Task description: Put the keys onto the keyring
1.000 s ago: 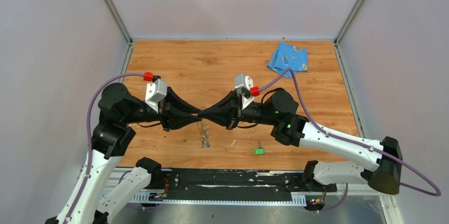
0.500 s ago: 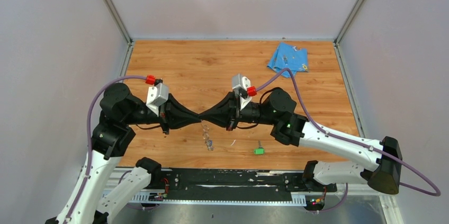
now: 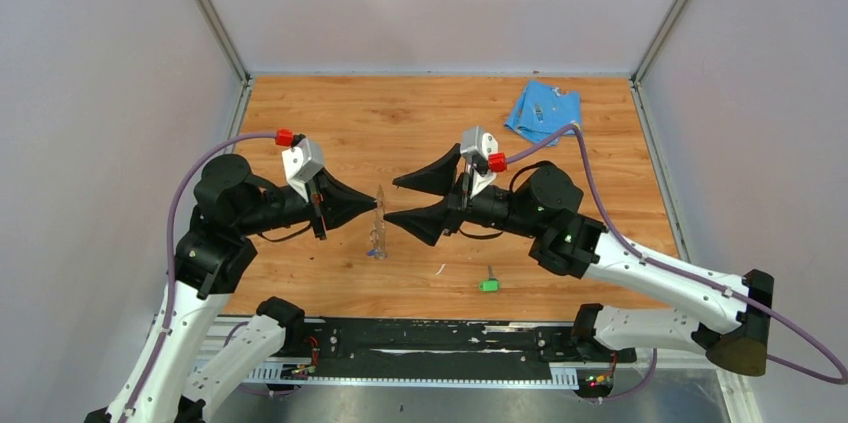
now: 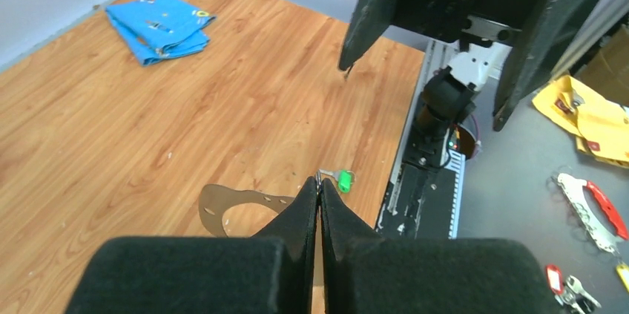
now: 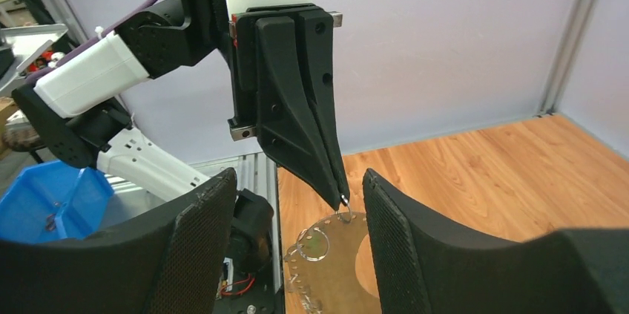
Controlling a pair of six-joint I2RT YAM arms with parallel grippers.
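Top external: the left claw (image 3: 374, 211) is pinched closed on the thin grey metal oval keyring (image 3: 377, 235), which hangs under its tips. The right claw (image 3: 390, 200) gapes just beside it, and the green-headed metal key (image 3: 488, 284) lies apart, to its right.

Bright, even overhead light; soft shadows, sharp focus.

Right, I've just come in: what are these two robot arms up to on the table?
The left gripper is shut on the keyring, which hangs from its tips above the table. The right gripper faces it with jaws open and nothing in them. The green key lies on the table near the front edge, not yet on the ring. A light-blue cloth sits in the far right corner.
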